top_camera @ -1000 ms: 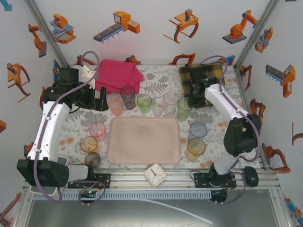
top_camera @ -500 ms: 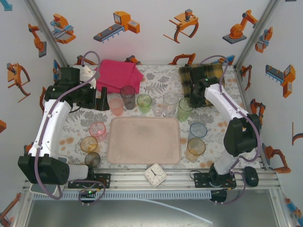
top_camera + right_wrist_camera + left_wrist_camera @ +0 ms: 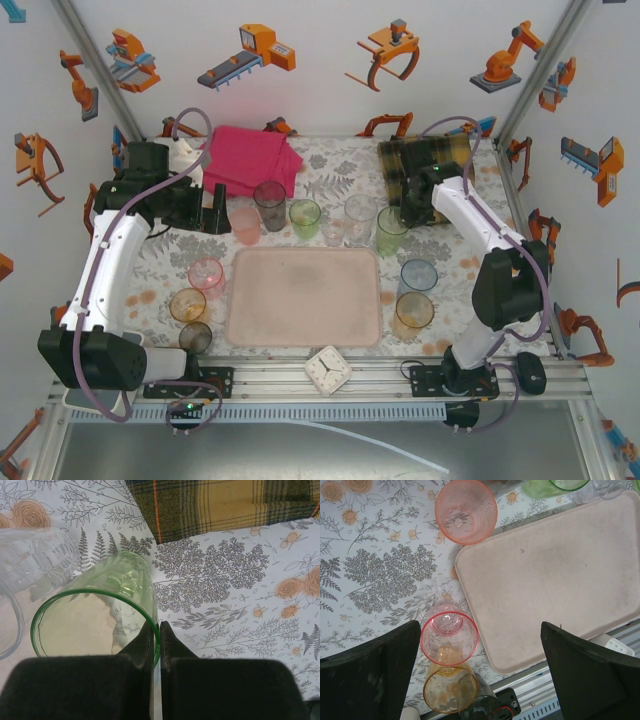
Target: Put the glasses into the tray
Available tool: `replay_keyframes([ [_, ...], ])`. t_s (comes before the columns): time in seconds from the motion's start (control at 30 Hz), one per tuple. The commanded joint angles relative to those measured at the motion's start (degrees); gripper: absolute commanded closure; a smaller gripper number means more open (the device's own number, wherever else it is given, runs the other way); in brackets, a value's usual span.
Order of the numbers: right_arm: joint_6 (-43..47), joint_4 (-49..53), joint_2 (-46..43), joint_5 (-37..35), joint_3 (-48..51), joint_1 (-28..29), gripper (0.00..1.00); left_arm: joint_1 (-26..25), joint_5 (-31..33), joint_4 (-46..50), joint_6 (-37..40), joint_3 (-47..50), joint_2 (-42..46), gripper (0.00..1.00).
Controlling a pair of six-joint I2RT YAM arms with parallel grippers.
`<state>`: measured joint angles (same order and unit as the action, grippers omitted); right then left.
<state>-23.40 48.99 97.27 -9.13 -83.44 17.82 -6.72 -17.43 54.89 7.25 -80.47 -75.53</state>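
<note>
One green glass point(image 3: 95, 615), see-through and tall, stands just beyond the tray point(image 3: 305, 300) at its far right corner. I judge it light, slick and brittle, so the rim wall is the place to hold. My right gripper point(image 3: 155, 630) is pinched on that rim. My left gripper point(image 3: 480, 672) hangs spread, holding nothing.

We see the floral surface point(image 3: 165, 265) carrying the tray point(image 3: 305, 297), glasses point(image 3: 206, 272) standing around it, a magenta cloth point(image 3: 250, 160) and a plaid cloth point(image 3: 420, 152) behind.
</note>
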Motion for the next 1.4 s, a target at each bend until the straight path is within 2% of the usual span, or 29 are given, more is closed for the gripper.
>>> replay_keyframes([
  [0.0, 0.90, 1.02, -0.28, -1.95, -2.15, -0.12, 0.98, -0.29, -0.91, 0.12, -0.72, -0.36, 0.16, 0.03],
  [0.83, 1.77, 3.36, -6.38, -1.33, -3.31, -2.16, 1.00, -0.31, -1.27, 0.20, -0.87, -0.57, -0.08, 0.03],
  [1.37, 4.57, 12.30, -10.73, -1.24, -10.78, -2.53, 1.00, -0.29, -1.63, 0.21, -0.94, -0.57, -0.09, 0.03],
])
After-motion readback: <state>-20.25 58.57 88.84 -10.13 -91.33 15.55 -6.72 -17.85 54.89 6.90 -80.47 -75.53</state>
